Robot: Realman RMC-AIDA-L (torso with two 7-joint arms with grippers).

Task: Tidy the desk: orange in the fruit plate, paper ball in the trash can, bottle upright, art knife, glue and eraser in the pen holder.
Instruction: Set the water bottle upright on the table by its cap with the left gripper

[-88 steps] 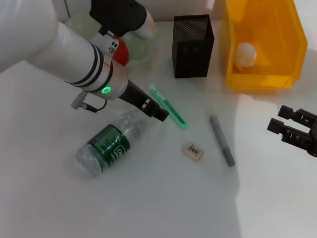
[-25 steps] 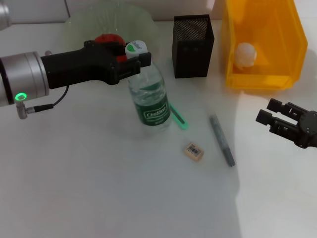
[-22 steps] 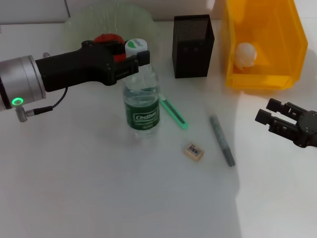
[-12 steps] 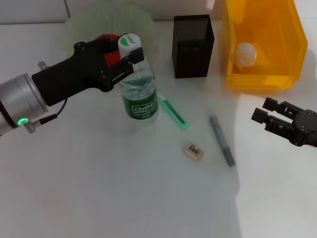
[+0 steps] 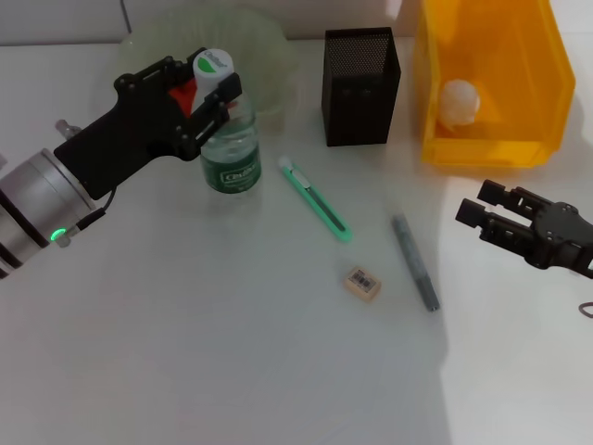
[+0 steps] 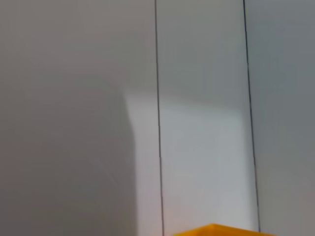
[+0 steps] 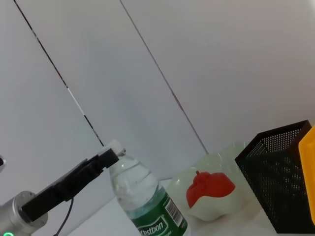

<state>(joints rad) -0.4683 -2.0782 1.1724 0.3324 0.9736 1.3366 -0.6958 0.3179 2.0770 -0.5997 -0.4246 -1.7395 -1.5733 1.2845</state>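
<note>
My left gripper (image 5: 216, 96) is shut on the neck of the clear bottle (image 5: 229, 156), which has a green label and stands upright next to the fruit plate (image 5: 269, 44). The right wrist view also shows the bottle (image 7: 147, 204) and a red-orange fruit (image 7: 209, 187) in the plate. The green art knife (image 5: 316, 200), the grey glue stick (image 5: 414, 261) and the eraser (image 5: 362, 283) lie on the desk. The black mesh pen holder (image 5: 361, 85) stands behind them. The paper ball (image 5: 460, 102) lies in the yellow trash can (image 5: 519, 148). My right gripper (image 5: 477, 206) is open and empty at the right.
The white desk has bare room in front and at the left. The left wrist view shows only a wall and the trash can's rim (image 6: 216, 229). The pen holder also shows in the right wrist view (image 7: 275, 182).
My left gripper has lifted the lying bottle upright and carried it back and left, beside the plate. My right gripper has crept a little to the left.
</note>
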